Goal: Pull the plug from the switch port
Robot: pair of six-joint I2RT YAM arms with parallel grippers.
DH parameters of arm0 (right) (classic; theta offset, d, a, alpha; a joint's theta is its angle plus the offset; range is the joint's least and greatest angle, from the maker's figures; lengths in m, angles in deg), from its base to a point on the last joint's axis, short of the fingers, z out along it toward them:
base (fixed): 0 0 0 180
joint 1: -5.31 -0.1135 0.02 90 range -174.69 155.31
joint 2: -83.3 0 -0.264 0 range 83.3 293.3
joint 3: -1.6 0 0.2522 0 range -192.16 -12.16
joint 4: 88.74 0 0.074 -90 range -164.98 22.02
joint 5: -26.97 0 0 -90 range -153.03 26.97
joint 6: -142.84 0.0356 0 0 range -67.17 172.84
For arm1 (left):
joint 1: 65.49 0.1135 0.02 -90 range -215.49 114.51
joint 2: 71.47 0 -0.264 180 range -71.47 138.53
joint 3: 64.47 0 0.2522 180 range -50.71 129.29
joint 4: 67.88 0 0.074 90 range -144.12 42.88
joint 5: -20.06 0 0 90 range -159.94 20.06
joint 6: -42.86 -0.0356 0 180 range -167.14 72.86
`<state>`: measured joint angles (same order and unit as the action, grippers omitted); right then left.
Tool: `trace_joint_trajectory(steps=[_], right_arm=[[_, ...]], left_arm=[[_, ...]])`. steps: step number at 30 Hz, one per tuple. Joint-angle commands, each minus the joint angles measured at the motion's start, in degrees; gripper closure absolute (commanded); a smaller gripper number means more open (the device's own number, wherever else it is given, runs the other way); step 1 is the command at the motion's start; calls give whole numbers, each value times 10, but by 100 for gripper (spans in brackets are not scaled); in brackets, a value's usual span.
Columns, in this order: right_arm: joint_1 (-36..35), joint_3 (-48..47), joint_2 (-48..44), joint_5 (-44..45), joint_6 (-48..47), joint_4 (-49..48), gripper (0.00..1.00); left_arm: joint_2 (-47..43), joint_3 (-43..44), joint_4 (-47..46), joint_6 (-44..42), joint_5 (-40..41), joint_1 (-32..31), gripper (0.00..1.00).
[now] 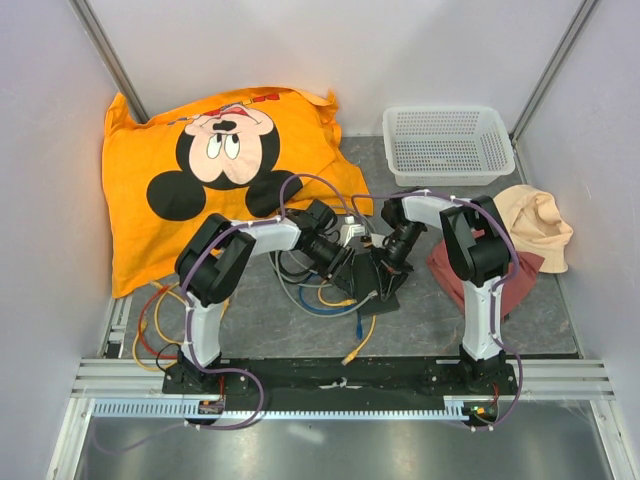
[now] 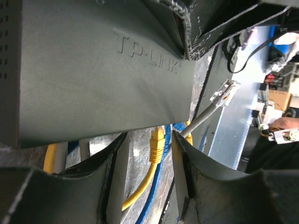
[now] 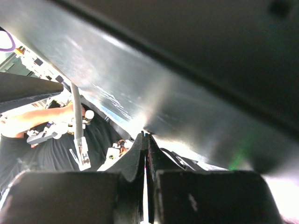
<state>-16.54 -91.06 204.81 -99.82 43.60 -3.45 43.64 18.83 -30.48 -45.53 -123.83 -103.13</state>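
Fingers (image 2: 56,196) by one switch (image 2: 93,70), one plug (image 2: 225,92)

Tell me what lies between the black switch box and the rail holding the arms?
Loose cables, in the top view: a yellow cable and a blue cable, between the switch and rail.

Looks down from above and behind both arm bases (image 1: 195,375), over the whole table (image 1: 560,320). From each wrist, peers forward at very close range, sharing the grey-cabled plug (image 2: 225,93).

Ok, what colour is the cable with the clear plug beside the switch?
Grey cable, clearest in the left wrist view.
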Motion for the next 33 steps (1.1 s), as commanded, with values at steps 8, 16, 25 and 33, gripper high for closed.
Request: trace_joint_trajectory(steps=[8,16,25,33], right_arm=[[0,3,-42,158,-25,-200,100],[70,88,-172,162,-38,-178,100],[117,71,-164,148,-27,-188,100],[117,32,-177,63,-64,-155,97]], left_arm=[[41,74,-9,17,-13,-4,53],[94,186,22,37,-29,-18,52],[128,218,45,31,-13,-62,51],[41,144,21,30,-3,-26,51]])
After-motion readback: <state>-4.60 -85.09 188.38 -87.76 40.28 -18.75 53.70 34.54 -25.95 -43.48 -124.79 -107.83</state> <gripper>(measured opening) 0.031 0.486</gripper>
